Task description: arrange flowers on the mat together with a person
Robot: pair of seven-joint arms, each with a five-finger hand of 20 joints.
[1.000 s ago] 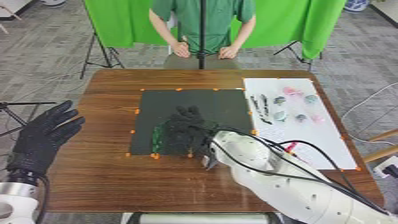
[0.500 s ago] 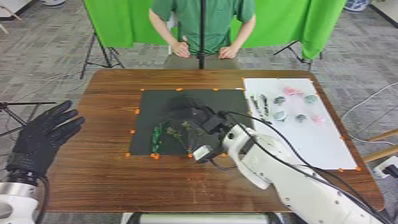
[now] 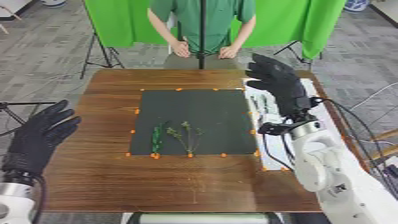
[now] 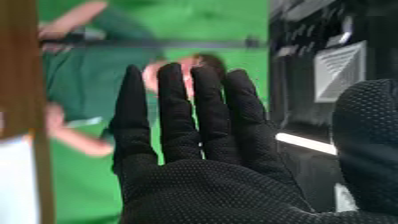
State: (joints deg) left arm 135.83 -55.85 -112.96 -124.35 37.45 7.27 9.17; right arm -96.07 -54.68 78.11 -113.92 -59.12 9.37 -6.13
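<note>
Right hand opened wide, nothing held. Leafy stem and branching sprig laid on dark mat, left of hand. Arrangement judged only partly done; stems on white sheet, beside hand, still to be placed.

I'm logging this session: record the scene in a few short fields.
surface: wooden table
mat: dark, left of the white sheet
on mat: dark green stem; branching sprig to its right
right hand: appears above the sheet, fingers straight
left hand: by the table's left edge, fingers open
</note>
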